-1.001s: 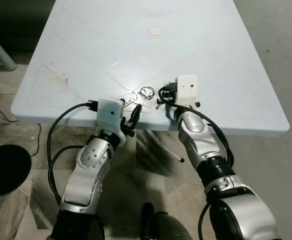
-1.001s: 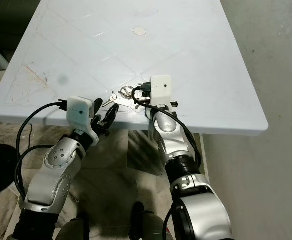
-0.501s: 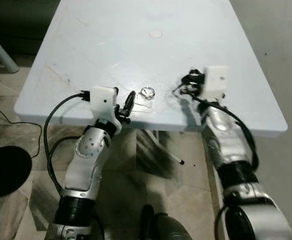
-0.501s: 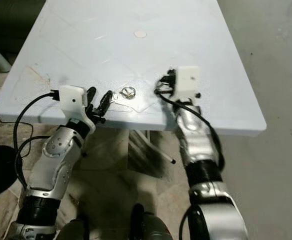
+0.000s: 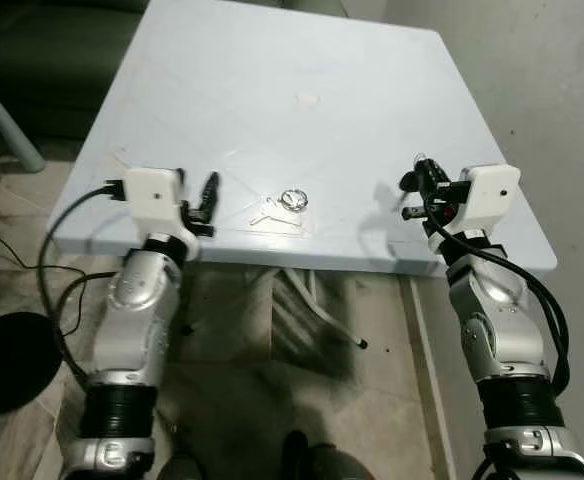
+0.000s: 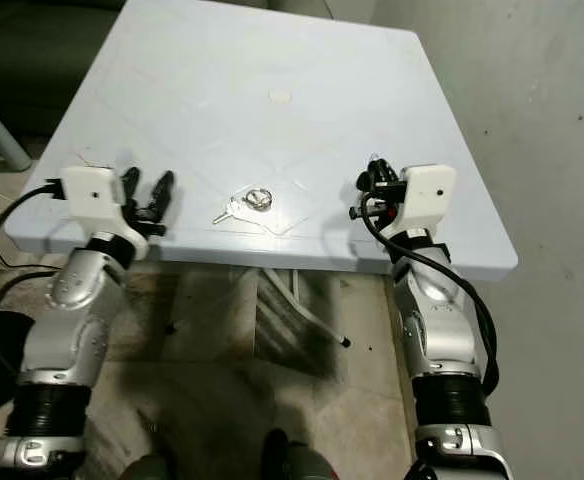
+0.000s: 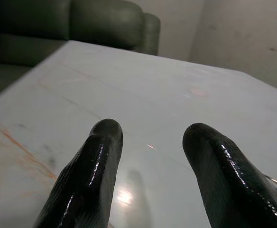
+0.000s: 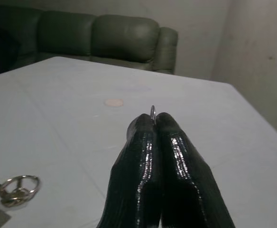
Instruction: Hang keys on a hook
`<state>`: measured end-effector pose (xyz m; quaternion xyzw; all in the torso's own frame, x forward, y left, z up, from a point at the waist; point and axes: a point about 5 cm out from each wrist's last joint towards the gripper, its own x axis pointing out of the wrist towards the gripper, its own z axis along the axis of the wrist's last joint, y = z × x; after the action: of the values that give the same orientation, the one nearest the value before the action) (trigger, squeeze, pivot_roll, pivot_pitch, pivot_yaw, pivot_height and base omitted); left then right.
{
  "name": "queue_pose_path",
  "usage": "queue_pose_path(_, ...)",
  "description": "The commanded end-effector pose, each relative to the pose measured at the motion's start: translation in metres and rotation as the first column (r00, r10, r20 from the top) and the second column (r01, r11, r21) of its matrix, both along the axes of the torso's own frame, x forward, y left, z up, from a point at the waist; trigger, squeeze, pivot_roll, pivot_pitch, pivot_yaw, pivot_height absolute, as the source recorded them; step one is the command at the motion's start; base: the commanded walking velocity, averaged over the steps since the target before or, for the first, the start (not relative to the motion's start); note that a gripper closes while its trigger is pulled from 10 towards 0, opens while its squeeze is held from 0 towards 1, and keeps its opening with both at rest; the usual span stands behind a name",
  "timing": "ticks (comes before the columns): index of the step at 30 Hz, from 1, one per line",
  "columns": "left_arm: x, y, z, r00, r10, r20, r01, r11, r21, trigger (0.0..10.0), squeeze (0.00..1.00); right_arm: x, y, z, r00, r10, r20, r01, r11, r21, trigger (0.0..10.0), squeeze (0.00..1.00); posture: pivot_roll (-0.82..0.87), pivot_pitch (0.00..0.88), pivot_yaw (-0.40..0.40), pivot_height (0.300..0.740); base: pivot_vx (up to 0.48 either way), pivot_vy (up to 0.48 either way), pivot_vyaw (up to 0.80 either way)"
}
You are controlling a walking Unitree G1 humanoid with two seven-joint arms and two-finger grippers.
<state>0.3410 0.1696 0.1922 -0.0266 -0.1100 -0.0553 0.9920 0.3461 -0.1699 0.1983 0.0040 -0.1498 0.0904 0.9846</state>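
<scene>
A: Furniture, item one?
B: Pale blue plastic table (image 5: 272,60), square, scuffed, small round plug at centre.
A: Behind it?
B: Dark green sofa (image 8: 105,35), against a plain grey wall (image 8: 252,42).
A: Floor?
B: Mottled stone tile floor (image 5: 22,420), dimly lit.

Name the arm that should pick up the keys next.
Left. The left gripper is open and empty, its fingers pointing over the table edge beside the keys. The right gripper is shut on a thin metal loop, so it looks occupied.

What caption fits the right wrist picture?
Shut right tool pinching a thin metal ring above the pale blue table.
</scene>
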Motion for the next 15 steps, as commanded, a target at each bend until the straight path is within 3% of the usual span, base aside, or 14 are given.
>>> queue_pose_path(1,0.005,-0.001,0.003,1.000,0.008,-0.002,-0.008,1.000,-0.007,10.0,0.00,-0.002,-0.002,0.004,1.000,-0.026,0.013,0.026,0.999,-0.028,10.0,0.00,0.06,0.101,-0.087,0.740,0.000,0.000,-0.73)
queue_pose_path(15,0.017,0.006,0.012,0.998,0.054,0.012,-0.054,0.998,-0.025,10.0,0.00,-0.004,0.009,0.006,0.999,-0.031,0.024,0.032,0.999,-0.022,10.0,0.00,0.05,0.121,-0.070,0.740,0.000,0.000,-0.73)
